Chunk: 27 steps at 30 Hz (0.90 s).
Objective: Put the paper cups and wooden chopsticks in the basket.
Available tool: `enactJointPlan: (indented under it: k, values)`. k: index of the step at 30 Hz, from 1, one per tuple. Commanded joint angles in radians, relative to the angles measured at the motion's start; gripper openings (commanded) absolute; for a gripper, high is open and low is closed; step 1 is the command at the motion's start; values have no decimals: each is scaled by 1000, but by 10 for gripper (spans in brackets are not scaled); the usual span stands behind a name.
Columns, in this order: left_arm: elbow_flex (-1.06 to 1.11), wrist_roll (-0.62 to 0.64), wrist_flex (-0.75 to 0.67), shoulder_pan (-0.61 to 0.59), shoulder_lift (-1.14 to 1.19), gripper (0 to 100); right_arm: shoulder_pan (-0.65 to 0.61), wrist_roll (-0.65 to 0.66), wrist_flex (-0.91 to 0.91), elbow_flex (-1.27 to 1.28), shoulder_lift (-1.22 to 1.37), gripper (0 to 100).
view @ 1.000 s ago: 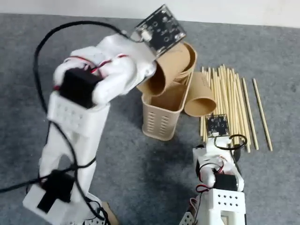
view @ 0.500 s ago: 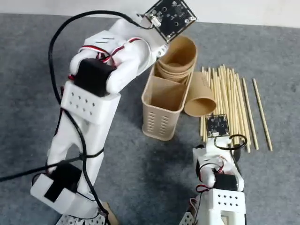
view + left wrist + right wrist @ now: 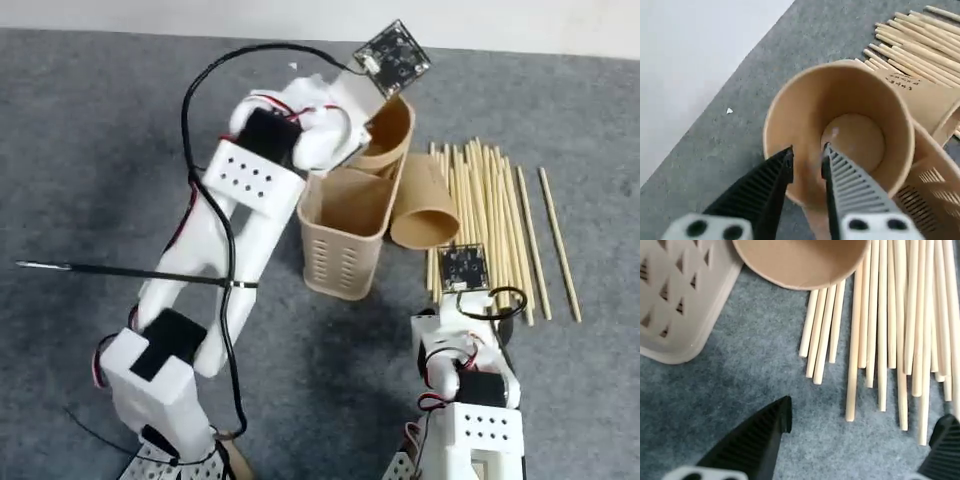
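A stack of brown paper cups [image 3: 385, 135] stands upright in the far compartment of the beige basket [image 3: 345, 240]. My left gripper [image 3: 806, 155] is over the top paper cup's [image 3: 860, 135] mouth. Both fingertips are within the rim, and they stand slightly apart. Another paper cup [image 3: 425, 205] lies on its side against the basket, partly on the wooden chopsticks [image 3: 495, 220]. My right gripper [image 3: 860, 432] is wide open over the carpet by the near ends of the chopsticks [image 3: 890, 330], with nothing between its fingers.
The basket's near compartment [image 3: 345, 205] holds nothing. A single chopstick [image 3: 558, 240] lies apart, right of the pile. The left arm's black cable [image 3: 130, 272] stretches out to the left. Grey carpet [image 3: 100, 120] covers the table up to a white strip at the back.
The left arm carried the tilted cup over the basket, set it upright on the stack, and stretched farther and lower over it. The right arm has kept still.
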Motion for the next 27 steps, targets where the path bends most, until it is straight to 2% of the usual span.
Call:
enactJointPlan:
  k: [1,8,11,13,16,21,24,27]
  values:
    - [18,15,-5,-13,30,130,-2,-5,-16,-5,-8,409]
    - [-236,38,66,-18,-168,130,5,-5,-15,-10,-8,409]
    - [-338,127,213,-33,-272,130,65,-8,-12,-16,-8,409]
    - [-383,204,338,-97,-321,130,114,-9,-8,-24,-5,409]
    - [-364,319,479,-220,-355,130,120,-9,85,-131,-2,409]
    - [-104,382,522,-387,-460,130,124,0,282,-469,38,409]
    - [188,376,519,-377,-608,130,108,43,361,-697,196,408]
    - [501,339,414,-361,-791,130,58,103,395,-877,430,408]
